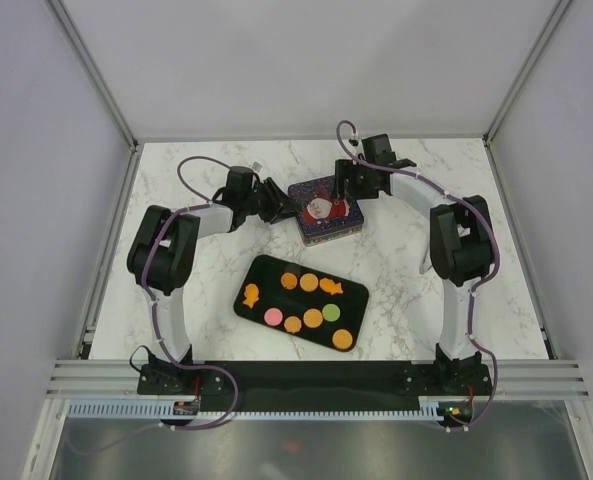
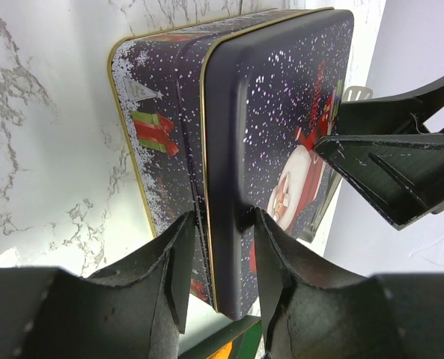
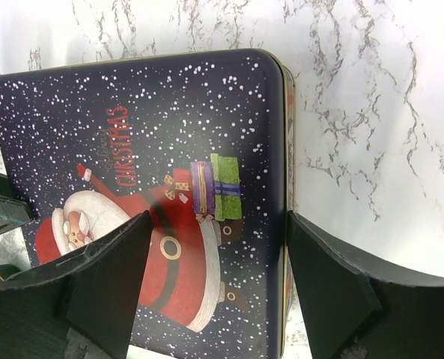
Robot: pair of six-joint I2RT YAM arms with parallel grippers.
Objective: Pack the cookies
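Note:
The cookies (image 1: 309, 283) lie on a black tray (image 1: 261, 270) in the middle of the table: round orange ones, a pink one (image 1: 273, 317), a green one (image 1: 331, 313) and orange fish and star shapes (image 1: 250, 295). Behind the tray stands a dark blue Christmas tin (image 1: 324, 210) with a Santa lid (image 2: 281, 97). My left gripper (image 1: 276, 205) is at the tin's left side, its jaws part open at the lid's rim (image 2: 222, 254). My right gripper (image 1: 351, 180) is open wide over the lid's far right part (image 3: 218, 284); one finger is over Santa, the other outside the tin's edge.
The white marble table (image 1: 406, 290) is walled in by white panels on three sides. The tin's base wall (image 2: 154, 112) shows below the lid. The right gripper's fingers (image 2: 386, 172) show at the lid's far side in the left wrist view.

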